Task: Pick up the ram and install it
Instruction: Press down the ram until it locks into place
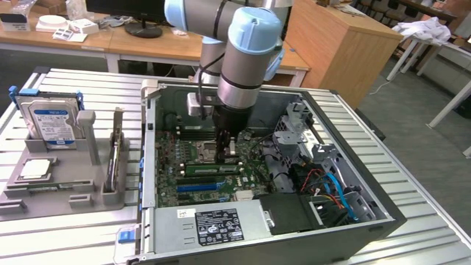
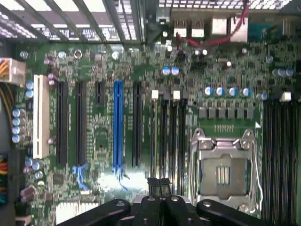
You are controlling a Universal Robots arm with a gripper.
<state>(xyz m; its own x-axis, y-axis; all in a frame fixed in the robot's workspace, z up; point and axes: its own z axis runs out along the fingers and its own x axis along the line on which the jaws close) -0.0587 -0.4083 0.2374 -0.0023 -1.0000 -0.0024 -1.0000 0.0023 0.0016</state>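
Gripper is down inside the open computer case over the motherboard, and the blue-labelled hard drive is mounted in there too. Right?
No. The gripper is inside the computer case over the motherboard, but the exterior view shows the hard drive standing in the grey holder outside it, on the exterior view's left.

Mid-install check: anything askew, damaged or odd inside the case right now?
Nothing stands out. The motherboard looks intact, the CPU socket sits empty, and the shut pincer hangs over the memory slots beside it.
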